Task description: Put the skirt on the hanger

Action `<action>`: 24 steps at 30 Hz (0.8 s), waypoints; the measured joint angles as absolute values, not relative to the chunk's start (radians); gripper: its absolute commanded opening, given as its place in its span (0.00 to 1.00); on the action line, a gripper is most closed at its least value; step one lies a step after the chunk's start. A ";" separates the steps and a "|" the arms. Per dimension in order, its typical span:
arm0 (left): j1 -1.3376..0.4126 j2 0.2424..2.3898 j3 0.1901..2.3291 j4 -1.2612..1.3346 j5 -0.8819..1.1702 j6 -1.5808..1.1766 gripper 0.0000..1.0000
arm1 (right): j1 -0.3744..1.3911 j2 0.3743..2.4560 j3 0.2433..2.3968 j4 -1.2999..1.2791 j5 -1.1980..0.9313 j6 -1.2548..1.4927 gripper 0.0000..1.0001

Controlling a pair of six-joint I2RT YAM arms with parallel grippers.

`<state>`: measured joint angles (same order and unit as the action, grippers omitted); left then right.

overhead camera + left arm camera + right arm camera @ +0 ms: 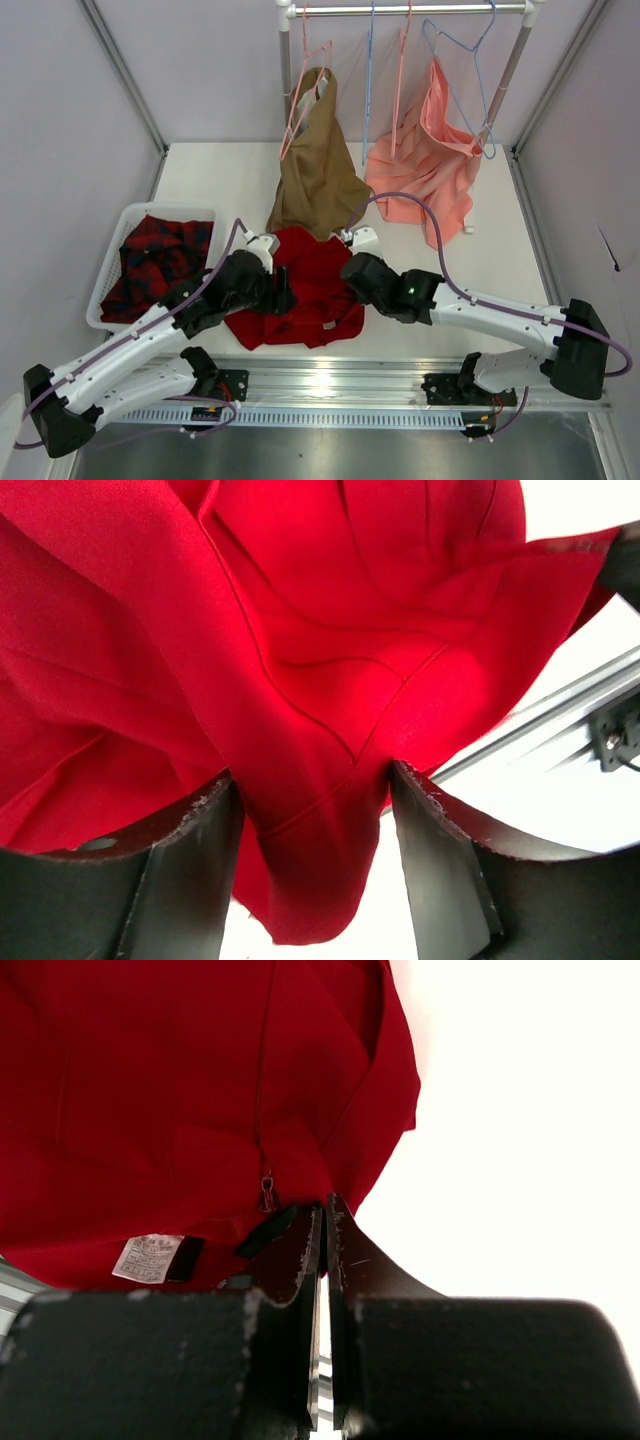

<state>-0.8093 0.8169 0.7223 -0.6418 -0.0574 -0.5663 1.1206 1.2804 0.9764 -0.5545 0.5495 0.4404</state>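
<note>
The deep-red skirt (305,285) lies crumpled on the white table between my two grippers. My left gripper (283,292) is at its left edge. In the left wrist view (312,780) the jaws stand wide apart, with a fold of the skirt (330,680) hanging loosely between them. My right gripper (352,268) is at the skirt's right edge. In the right wrist view (325,1208) it is shut on the skirt's waist edge (200,1090), beside the zipper pull and a white label (148,1257). A pale-pink hanger (300,105) hangs on the rail at the back, against the tan garment.
A tan garment (318,170) and a salmon-pink garment (430,165) hang from the rail (410,9), with light-blue hangers (462,60) and another pink one (403,80). A white basket (108,262) at the left holds the red-and-black plaid garment (155,262).
</note>
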 measured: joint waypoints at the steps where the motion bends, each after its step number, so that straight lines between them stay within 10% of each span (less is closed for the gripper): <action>1: -0.817 0.817 0.722 -0.648 -0.061 -0.566 0.66 | 1.116 1.280 0.977 -0.557 0.546 0.440 0.00; 24: -1.060 0.847 0.728 -0.646 -0.102 -0.575 0.73 | 0.992 1.251 1.051 -0.694 0.508 0.428 0.00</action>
